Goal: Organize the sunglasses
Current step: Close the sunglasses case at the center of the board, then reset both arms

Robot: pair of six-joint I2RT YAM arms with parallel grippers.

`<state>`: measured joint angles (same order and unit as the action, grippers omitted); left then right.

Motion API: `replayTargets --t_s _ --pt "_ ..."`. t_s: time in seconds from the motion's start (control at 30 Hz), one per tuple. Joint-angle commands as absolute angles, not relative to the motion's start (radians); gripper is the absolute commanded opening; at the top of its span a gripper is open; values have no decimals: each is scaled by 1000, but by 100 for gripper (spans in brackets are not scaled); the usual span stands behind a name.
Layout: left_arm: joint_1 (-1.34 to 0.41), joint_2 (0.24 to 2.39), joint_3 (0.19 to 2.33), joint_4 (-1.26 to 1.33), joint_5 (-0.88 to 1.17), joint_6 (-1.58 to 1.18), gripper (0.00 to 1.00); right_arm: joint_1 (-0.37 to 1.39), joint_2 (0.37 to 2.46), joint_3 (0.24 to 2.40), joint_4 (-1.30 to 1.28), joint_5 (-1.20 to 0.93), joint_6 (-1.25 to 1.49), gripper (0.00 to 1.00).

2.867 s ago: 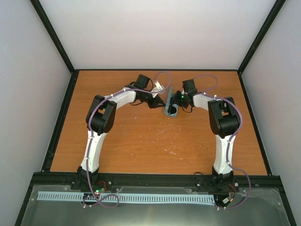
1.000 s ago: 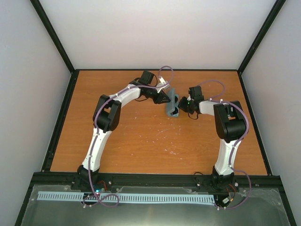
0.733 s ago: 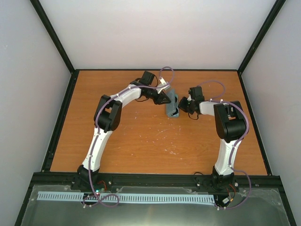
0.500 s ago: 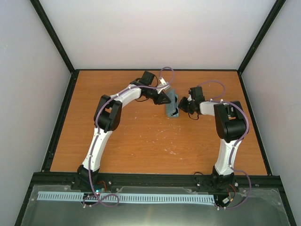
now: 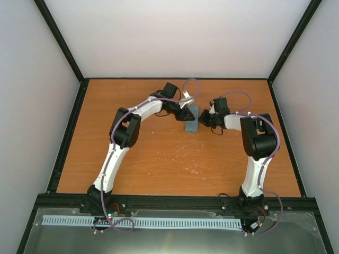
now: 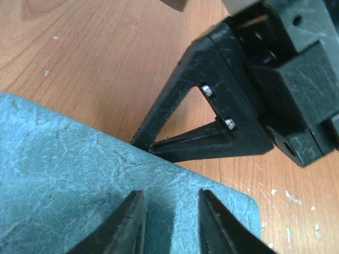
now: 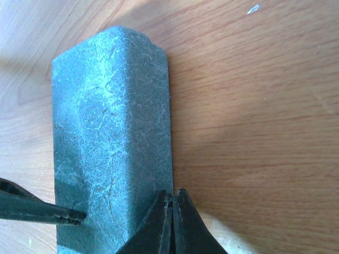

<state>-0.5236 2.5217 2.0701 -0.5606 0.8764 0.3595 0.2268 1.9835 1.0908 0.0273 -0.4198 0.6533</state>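
Note:
The grey-blue case [image 5: 191, 118] lies shut and flat on the wooden table, towards the back middle. It also shows in the left wrist view [image 6: 74, 174] and the right wrist view [image 7: 111, 132]. The sunglasses are hidden in every view. My left gripper [image 5: 186, 113] is open, its fingertips [image 6: 130, 222] a small gap apart right over the case's top with nothing between them. My right gripper [image 5: 204, 120] is shut and empty, its tips [image 7: 172, 203] against the case's right side edge. Its black finger [image 6: 212, 116] shows in the left wrist view, touching the case's edge.
A black rail [image 5: 69, 132] frames the table, with grey walls close behind and at both sides. White scuffs [image 5: 188, 159] mark the wood in front of the case. Both arms arch inward and meet at the case.
The case stood tilted and partly open between the grippers; now it lies flat and shut. My left gripper has moved right over it. My right gripper has drawn back slightly to its edge.

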Motion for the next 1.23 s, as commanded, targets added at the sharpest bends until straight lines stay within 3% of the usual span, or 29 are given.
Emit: replayTargets --t_s 0.0,0.07,0.17,0.23,0.27,0.37,0.47,0.57,0.9,1.2 --pt "-555 2494 1980 -647 799 393 35 232 1932 1086 7 -444 612 4" --pt "-553 2410 1890 -572 762 392 40 214 1891 1086 -45 -406 588 5" --pt "-544 2275 1776 -469 716 388 56 211 1813 1098 -179 -299 521 10" --pt "-534 2189 1718 -436 694 386 89 209 1753 1102 -257 -232 491 13" --pt "-525 2130 1697 -425 685 381 98 208 1705 1101 -292 -199 477 15" --pt "-479 1992 1640 -392 668 335 100 203 1587 1076 -373 -113 442 28" --pt "-412 1860 1594 -416 574 288 99 197 1469 1045 -458 -62 389 57" --pt "-363 1728 1521 -489 409 285 99 189 1379 1028 -604 -17 346 66" --pt "-198 1365 1120 -578 234 259 100 184 1133 917 -772 29 383 69" --pt "-193 1344 1091 -555 215 226 100 182 1099 915 -785 46 382 71"
